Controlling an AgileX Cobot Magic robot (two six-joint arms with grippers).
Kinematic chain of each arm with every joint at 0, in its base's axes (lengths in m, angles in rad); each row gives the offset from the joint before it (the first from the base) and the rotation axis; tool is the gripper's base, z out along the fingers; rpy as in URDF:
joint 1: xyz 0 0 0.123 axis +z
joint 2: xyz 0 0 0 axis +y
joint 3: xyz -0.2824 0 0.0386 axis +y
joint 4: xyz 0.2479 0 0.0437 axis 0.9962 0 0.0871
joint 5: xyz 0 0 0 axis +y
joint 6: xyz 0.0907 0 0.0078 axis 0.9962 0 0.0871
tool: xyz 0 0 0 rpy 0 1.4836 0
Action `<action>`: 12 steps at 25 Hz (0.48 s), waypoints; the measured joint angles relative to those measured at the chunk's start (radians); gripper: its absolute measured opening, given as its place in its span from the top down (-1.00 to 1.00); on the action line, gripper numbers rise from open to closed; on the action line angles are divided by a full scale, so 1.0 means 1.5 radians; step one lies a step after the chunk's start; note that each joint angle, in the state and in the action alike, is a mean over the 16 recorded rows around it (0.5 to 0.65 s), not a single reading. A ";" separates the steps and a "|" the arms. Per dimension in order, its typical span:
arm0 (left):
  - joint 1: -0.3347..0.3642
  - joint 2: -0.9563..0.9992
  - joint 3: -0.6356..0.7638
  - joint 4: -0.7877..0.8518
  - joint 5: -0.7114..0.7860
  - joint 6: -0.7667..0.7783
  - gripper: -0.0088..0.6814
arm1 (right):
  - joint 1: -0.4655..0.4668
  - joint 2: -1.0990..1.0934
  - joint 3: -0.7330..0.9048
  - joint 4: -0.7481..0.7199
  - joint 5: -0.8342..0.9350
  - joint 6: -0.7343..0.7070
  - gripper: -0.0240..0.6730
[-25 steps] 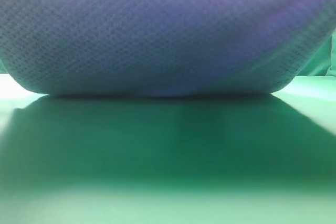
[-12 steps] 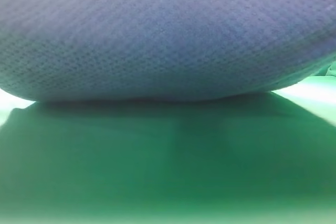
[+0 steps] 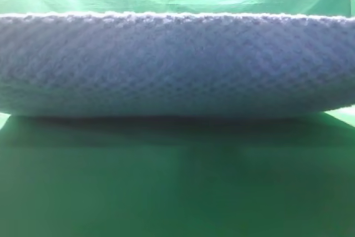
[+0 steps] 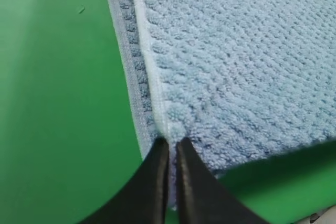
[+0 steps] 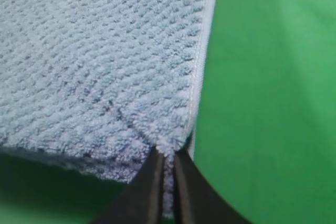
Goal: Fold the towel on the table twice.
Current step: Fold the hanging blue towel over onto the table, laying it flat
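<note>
Across the whole high view the towel [image 3: 177, 65] is hanging as a wide blue-grey band, its lower fold sitting on the green worktop [image 3: 177, 192] and throwing a shadow. Left end effector [image 4: 171, 153] is pinching the towel's corner by the pale edge, fingers squeezed tight on it. Right end effector [image 5: 167, 161] is doing the same, clamping its own corner.

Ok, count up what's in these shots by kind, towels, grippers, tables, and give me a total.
Towel: 1
Grippers, left gripper and right gripper, each shut on a towel corner: 2
Table: 1
Total: 4
</note>
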State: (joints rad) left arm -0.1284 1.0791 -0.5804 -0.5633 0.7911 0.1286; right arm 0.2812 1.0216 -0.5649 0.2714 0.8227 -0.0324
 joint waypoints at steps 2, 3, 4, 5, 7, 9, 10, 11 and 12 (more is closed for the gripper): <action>0.000 -0.002 0.006 -0.003 -0.007 0.000 0.97 | 0.000 -0.006 0.008 0.004 -0.005 -0.002 0.93; 0.000 -0.003 0.008 -0.005 -0.012 0.000 0.97 | 0.000 -0.009 0.011 0.006 -0.008 -0.003 0.93; 0.000 -0.003 0.010 -0.007 -0.017 0.000 0.97 | 0.000 -0.011 0.013 0.007 -0.012 -0.004 0.93; 0.000 -0.003 0.011 -0.008 -0.023 0.000 0.97 | 0.000 -0.012 0.014 0.008 -0.016 -0.004 0.93; 0.000 -0.003 0.012 -0.010 -0.036 0.000 0.97 | 0.000 -0.012 0.013 0.009 -0.024 -0.004 0.93; 0.000 -0.001 0.012 -0.013 -0.050 0.000 0.97 | 0.000 -0.008 0.007 0.009 -0.033 -0.005 0.93; 0.000 0.001 0.011 -0.014 -0.057 0.000 0.97 | 0.000 -0.004 0.002 0.009 -0.038 -0.005 0.93; 0.000 0.004 0.010 -0.015 -0.064 0.000 0.97 | 0.000 0.000 -0.003 0.008 -0.043 -0.005 0.93; 0.000 0.010 0.007 -0.015 -0.071 0.000 0.97 | 0.000 0.006 -0.009 0.008 -0.048 -0.006 0.93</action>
State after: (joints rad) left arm -0.1284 1.0934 -0.5706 -0.5864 0.6842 0.1286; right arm 0.2812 1.0308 -0.5782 0.2827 0.7503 -0.0408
